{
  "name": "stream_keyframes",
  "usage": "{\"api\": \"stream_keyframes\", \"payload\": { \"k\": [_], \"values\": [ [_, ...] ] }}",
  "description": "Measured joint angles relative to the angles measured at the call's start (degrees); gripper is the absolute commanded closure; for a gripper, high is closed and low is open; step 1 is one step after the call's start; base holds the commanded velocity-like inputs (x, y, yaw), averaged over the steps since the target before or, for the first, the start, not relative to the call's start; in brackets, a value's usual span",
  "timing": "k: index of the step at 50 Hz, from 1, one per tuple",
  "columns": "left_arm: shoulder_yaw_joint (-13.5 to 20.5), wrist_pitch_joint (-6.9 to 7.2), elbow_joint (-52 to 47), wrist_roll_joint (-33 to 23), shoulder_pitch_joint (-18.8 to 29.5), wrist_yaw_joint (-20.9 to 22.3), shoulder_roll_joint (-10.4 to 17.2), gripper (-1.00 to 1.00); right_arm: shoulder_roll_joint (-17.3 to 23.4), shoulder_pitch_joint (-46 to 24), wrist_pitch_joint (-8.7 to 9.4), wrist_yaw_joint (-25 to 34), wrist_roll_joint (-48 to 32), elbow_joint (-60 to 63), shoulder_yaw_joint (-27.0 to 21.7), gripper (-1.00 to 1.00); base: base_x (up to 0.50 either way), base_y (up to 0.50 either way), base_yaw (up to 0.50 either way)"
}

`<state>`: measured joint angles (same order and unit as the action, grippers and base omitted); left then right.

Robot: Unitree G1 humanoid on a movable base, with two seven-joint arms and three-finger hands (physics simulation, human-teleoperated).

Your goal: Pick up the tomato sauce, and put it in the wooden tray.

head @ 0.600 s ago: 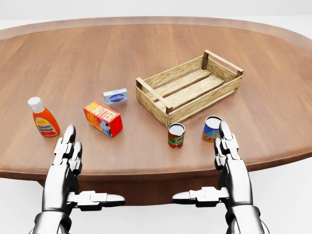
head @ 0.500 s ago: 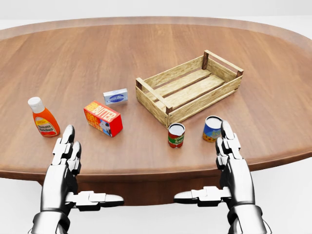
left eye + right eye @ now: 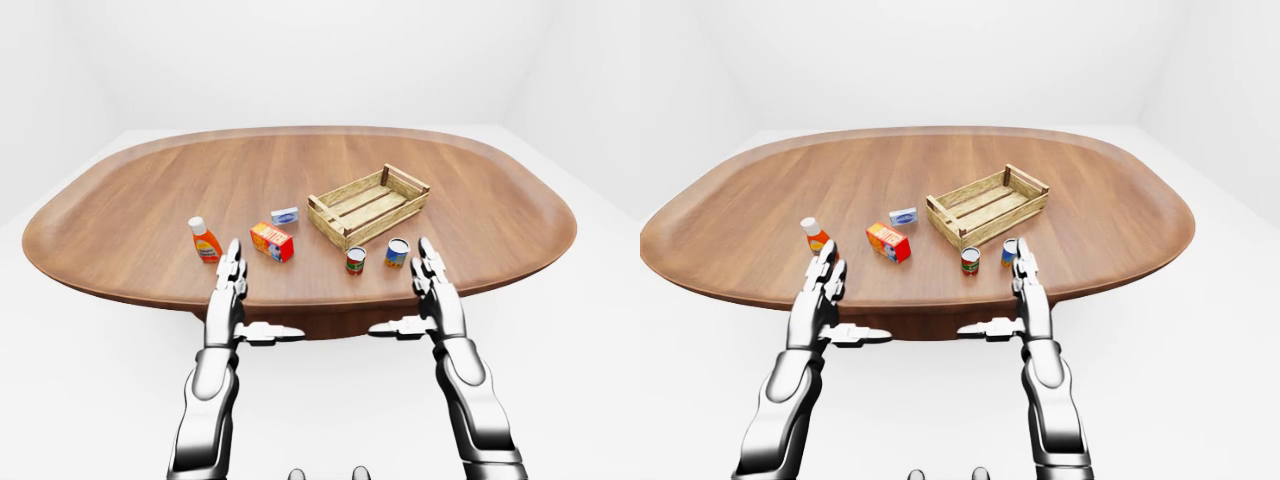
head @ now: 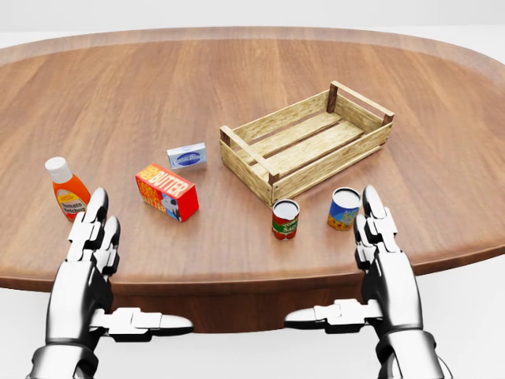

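We've got both hands spread wide and holding nothing at the near edge of the table (image 4: pixel 237 87) — the left hand (image 4: pixel 83 272) sits just below the ketchup bottle, standing upright at the left of the head view, well apart from the wooden tray (image 4: pixel 306 142). Best, we judge, to take the tomato sauce can round its red-and-green body, fingers squarely either side — then carry it high to the tray.

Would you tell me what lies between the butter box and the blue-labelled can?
In the head view, the tomato sauce can stands between the butter box and the blue-labelled can.
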<state>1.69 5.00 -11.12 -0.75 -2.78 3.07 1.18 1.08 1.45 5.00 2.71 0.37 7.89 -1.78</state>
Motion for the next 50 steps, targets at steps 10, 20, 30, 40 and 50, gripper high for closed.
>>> {"api": "stream_keyframes", "payload": {
  "k": [10,20,30,40,50],
  "values": [
    [0.1,0.00,-7.3,-0.4,-1.6,1.0,0.0,-1.00,-0.1,1.1,0.00,0.4,-0.2,5.6,0.1,-1.00,0.00,0.00,0.00],
    [0.3,0.00,-13.1,-0.7,-2.6,1.8,-0.1,-1.00,-0.1,2.0,0.00,0.9,-0.5,10.3,0.3,-1.00,0.00,0.00,0.00],
    [0.5,0.00,-15.9,-0.7,-3.2,2.4,-0.2,-1.00,-0.2,3.0,0.00,1.7,-0.7,13.2,0.6,-1.00,0.20,0.00,0.00],
    [0.5,0.00,-16.4,-0.8,-3.3,2.6,-0.2,-1.00,-0.2,3.3,0.00,2.1,-1.0,14.1,0.7,-1.00,0.50,0.00,0.00],
    [0.5,0.00,-16.5,-0.9,-3.3,2.7,-0.2,-1.00,-0.3,3.3,0.00,2.2,-1.3,14.1,0.8,-1.00,0.50,0.00,0.00]
  ]
}}
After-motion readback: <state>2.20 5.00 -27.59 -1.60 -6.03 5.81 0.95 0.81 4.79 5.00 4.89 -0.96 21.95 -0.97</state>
